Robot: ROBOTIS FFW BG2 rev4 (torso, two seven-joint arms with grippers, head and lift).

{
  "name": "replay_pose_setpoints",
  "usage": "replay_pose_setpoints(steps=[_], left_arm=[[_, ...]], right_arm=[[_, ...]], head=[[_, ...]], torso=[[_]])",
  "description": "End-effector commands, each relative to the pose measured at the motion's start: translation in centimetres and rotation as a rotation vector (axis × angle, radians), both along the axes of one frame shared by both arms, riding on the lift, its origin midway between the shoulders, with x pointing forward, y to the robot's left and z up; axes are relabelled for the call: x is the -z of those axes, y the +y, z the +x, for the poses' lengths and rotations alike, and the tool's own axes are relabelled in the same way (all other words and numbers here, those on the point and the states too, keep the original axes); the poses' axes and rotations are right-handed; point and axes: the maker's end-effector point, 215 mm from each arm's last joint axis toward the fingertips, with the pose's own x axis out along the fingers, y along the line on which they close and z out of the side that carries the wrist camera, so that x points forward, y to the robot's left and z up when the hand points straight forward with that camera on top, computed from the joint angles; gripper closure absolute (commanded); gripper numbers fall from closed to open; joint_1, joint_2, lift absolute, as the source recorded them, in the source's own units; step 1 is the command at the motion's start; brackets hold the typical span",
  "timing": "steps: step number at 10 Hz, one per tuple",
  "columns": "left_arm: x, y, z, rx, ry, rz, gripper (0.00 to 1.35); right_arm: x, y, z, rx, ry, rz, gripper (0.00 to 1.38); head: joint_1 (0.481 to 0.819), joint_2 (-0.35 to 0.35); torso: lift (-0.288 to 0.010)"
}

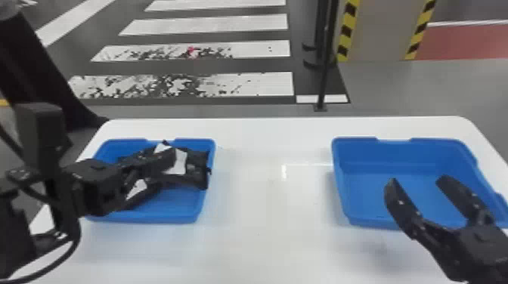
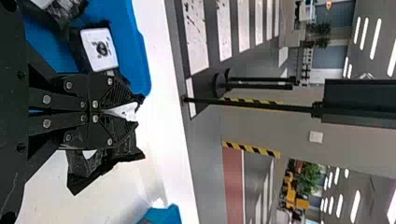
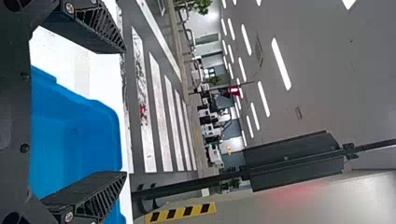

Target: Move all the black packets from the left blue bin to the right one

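Note:
My left gripper [image 1: 174, 160] is over the left blue bin [image 1: 143, 219], shut on a black packet [image 1: 197, 170] with a white label. In the left wrist view the left gripper [image 2: 133, 109] pinches this black packet [image 2: 105, 163], which spreads to one side of the fingers. Further black packets with white labels [image 2: 99, 49] lie in the left bin [image 2: 140, 56]; the arm partly covers them in the head view. The right gripper [image 1: 417, 182] stands open above the right blue bin [image 1: 385, 170]. In the right wrist view the right gripper [image 3: 124, 112] has nothing between its fingers.
Both bins rest on a white table [image 1: 264, 196], with a wide gap between them. Beyond its far edge a dark post [image 1: 326, 68] rises from the floor, near a pillar with yellow-black stripes [image 1: 378, 30].

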Motion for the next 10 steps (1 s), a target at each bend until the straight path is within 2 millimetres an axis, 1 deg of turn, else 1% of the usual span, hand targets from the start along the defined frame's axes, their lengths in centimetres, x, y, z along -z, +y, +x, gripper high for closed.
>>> replay_pose_setpoints(steps=[1,3,5,7,8,9,10], left_arm=[[-1.0,-3.9,-0.6,0.079,-0.040,-0.048,1.21],[-1.2,-8.1,-1.0,0.155,-0.055,-0.098,1.21],[-2.0,-12.0,-1.3,0.236,-0.074,-0.142,1.21],[-3.6,-15.4,-1.4,0.305,-0.121,-0.183,1.21],[-4.0,-16.6,-1.5,0.327,-0.135,-0.196,1.21],[-3.9,-17.2,-1.4,0.338,-0.136,-0.202,1.21],[-3.7,-17.5,-1.3,0.343,-0.131,-0.203,1.21]], right_arm=[[-0.6,1.1,0.4,-0.023,-0.011,0.024,0.09],[-0.9,2.8,0.7,-0.053,-0.016,0.056,0.09],[-1.5,4.2,1.2,-0.087,-0.026,0.080,0.10],[-1.6,6.3,1.2,-0.136,-0.020,0.105,0.10],[-1.9,7.6,1.2,-0.169,-0.023,0.125,0.10],[-2.4,8.8,1.0,-0.202,-0.032,0.146,0.10],[-3.6,10.0,0.6,-0.237,-0.049,0.177,0.10]], head=[[0.695,0.081],[0.695,0.037],[0.695,-0.003],[0.695,-0.029],[0.695,-0.040],[0.695,-0.043],[0.695,-0.042]], torso=[[-0.185],[-0.185],[-0.185],[-0.185],[-0.185],[-0.185],[-0.185]])
